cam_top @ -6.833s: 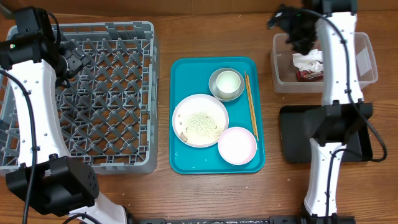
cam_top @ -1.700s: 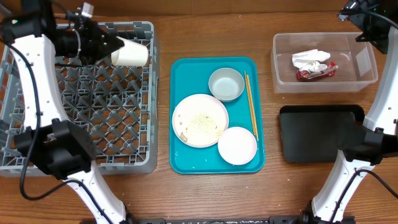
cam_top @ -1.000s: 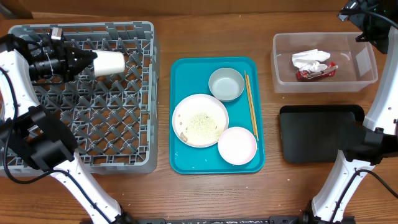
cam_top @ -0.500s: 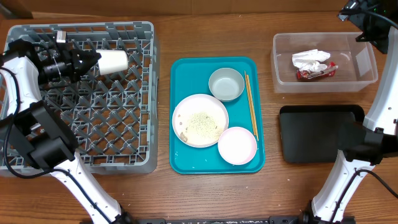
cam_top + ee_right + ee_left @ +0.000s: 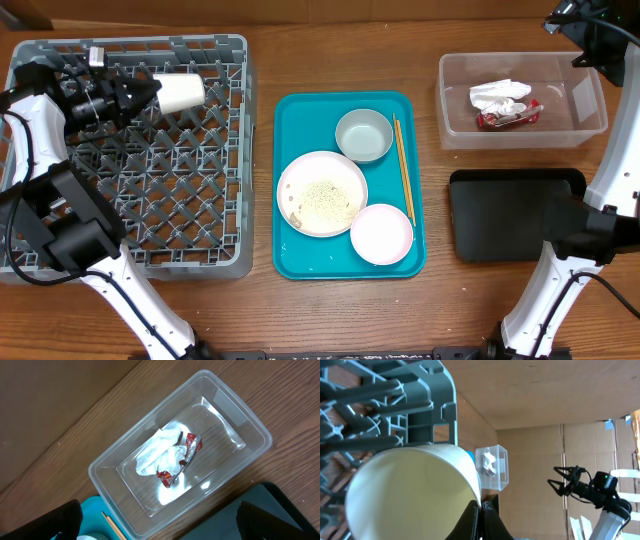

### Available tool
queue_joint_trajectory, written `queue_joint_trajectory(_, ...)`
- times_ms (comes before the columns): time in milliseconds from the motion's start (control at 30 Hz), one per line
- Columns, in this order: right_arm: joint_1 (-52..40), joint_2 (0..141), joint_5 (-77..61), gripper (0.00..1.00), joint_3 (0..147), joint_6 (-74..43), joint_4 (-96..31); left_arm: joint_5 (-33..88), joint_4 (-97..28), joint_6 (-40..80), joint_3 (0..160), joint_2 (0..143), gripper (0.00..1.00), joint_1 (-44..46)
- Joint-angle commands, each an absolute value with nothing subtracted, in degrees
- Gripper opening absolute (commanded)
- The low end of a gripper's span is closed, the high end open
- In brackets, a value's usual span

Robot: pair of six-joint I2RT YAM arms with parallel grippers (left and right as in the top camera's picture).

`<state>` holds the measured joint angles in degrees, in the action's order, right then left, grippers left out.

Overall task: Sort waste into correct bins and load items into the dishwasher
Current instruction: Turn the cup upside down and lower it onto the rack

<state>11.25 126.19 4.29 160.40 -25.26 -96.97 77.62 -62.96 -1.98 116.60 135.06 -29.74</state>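
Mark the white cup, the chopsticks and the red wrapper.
white cup (image 5: pixel 182 94): overhead view, on its side wall.
chopsticks (image 5: pixel 403 170): overhead view, about halfway along the pair.
red wrapper (image 5: pixel 192 442): right wrist view, on its upper red end.

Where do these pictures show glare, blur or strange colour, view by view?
Right wrist view: white glare patches on the floor of the clear tub. Left wrist view: the white cup, very near the lens, looks cream-yellow. Overhead view: even light and sharp detail.
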Motion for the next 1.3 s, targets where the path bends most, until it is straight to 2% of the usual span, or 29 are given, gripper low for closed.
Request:
queue_joint_trajectory(0, 11.3, 125.5, 4.2, 1.0, 160.8, -25.3, -96.8, 79.3, -62.8, -1.0, 116.4, 134.7, 0.04, -29.6)
queue_joint_trajectory(267, 11.2, 125.5, 4.2, 1.0, 160.8, -25.3, -96.8, 78.0, -63.5, -1.1, 116.4, 134.7, 0.04, -27.0)
queue_joint_trajectory(467, 11.2, 125.5, 4.2, 1.0, 160.8, -25.3, -96.8, 69.6, -63.4, 3.1, 116.4, 134.7, 0.04, -27.4)
queue_joint_trajectory(700, 11.2, 125.5, 4.2, 1.0, 160.8, -25.3, -96.8, 65.0, -63.9, 3.4, 116.4, 134.7, 0.04, -28.6)
queue_joint_trajectory(867, 11.2, 125.5, 4.2, 1.0, 160.8, -25.3, -96.8, 53.8, -65.2, 6.7, 116.4, 134.7, 0.05, -28.6)
queue_joint_trajectory(1000, 11.2, 125.5, 4.2, 1.0, 160.8, -25.3, -96.8, 48.2, -65.7, 6.9, 116.4, 134.7, 0.12, -28.6)
queue_joint_trajectory(1100, 11.2, 125.5, 4.2, 1.0, 160.8, -25.3, -96.8, 45.2, -66.7, 6.6, 116.9, 134.5, 0.24, -28.6)
queue_joint_trajectory(1267, 11.2, 125.5, 4.2, 1.0, 160.8, -25.3, -96.8, 41.2, -72.0, 6.0, 121.4, 134.2, 0.24, -28.6)
